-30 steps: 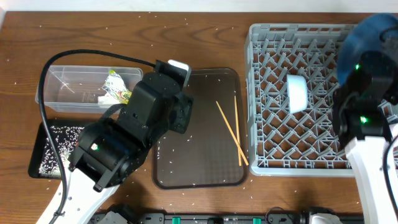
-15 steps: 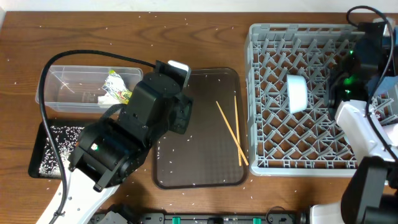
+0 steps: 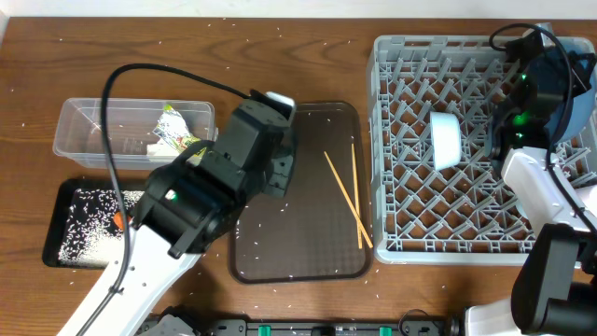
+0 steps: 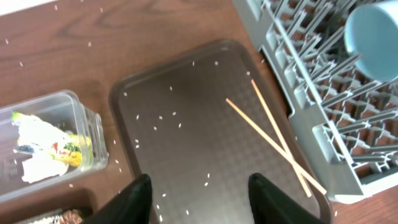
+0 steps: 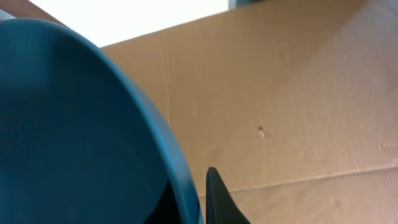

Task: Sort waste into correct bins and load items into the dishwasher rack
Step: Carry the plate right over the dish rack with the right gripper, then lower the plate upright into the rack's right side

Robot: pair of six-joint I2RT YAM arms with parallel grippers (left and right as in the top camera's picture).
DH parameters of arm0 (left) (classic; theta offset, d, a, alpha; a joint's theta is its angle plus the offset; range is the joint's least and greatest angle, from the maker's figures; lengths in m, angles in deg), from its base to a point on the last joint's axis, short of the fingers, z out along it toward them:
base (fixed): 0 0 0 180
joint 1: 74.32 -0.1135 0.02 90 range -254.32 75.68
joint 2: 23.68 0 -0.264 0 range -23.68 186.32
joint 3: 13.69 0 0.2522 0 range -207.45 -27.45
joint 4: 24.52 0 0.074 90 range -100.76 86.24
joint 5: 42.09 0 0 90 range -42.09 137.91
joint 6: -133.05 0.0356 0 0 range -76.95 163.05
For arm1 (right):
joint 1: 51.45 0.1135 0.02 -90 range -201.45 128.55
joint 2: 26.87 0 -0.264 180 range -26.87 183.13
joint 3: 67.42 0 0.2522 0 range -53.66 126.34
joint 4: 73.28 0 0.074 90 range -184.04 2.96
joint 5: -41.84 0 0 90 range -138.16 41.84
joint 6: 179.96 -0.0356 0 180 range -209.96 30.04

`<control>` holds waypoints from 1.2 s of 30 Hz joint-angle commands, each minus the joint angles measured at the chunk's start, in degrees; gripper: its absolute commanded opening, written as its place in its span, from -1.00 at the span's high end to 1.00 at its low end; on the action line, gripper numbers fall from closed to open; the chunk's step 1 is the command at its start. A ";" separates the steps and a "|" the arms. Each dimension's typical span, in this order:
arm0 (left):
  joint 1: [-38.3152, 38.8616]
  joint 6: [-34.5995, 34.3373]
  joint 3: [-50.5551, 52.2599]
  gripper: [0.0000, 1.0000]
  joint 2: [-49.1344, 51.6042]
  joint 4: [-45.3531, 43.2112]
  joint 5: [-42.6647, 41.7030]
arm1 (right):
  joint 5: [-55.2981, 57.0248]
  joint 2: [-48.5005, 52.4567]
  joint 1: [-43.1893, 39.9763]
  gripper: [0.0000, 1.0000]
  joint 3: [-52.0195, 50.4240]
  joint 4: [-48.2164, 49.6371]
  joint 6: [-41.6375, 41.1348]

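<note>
Rice-speckled wooden table (image 3: 280,65) carries a brown serving tray (image 3: 298,252), where two chopsticks (image 3: 347,196) lie with long axes running near to far, one slanted, crossing toward their near ends just beside the dishwasher rack (image 3: 380,187). Left gripper (image 4: 202,194) hangs spread and empty over the tray's left side, and its arm hides a corner of the clear tub (image 3: 93,131). Right gripper (image 5: 194,199) pinches the large blue plate (image 5: 74,124) by its rim at the rack's far right corner, with cardboard behind

Chopsticks (image 3: 348,200) lie on the serving tray (image 3: 308,254); rack (image 3: 420,224) to its right; tub (image 3: 93,131) and shallow tray (image 3: 79,224) left.
</note>
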 commanded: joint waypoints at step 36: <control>0.11 -0.20 -0.96 0.07 -3.80 -1.42 0.33 | 0.22 1.90 -0.15 -0.98 0.68 10.71 -3.61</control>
